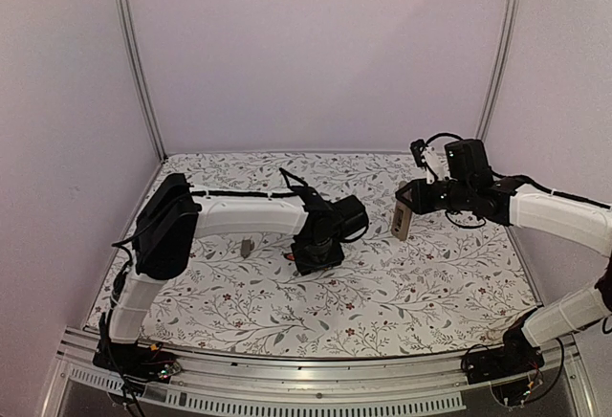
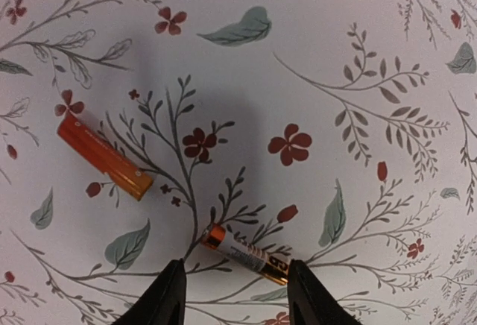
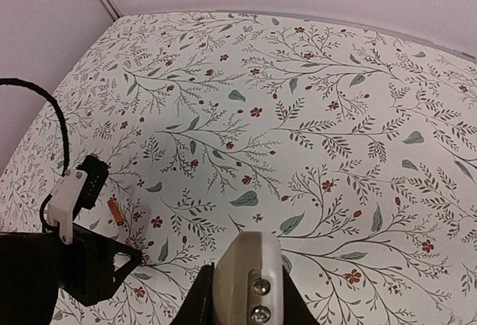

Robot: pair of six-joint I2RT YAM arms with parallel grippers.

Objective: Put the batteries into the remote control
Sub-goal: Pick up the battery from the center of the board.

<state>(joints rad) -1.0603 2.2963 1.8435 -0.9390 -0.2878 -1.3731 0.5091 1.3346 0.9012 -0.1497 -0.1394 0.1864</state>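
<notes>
The left gripper [image 2: 235, 299] hangs open over one of the batteries [image 2: 246, 254] on the counter [image 2: 335, 57]. The right gripper [image 1: 413, 199] squeezes the remote control [image 1: 402, 219] up in the air. Next, I think: drop down, pinch gently.

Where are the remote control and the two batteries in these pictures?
remote control [image 3: 246, 265]: right wrist view, its rounded end.
orange battery [image 2: 104, 157]: left wrist view, mid-body.
labelled battery [image 2: 246, 254]: left wrist view, mid-body.

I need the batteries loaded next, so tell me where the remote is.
The remote is clamped in the right gripper, lifted above the right side of the table in the top view, away from the batteries by the left gripper.
</notes>
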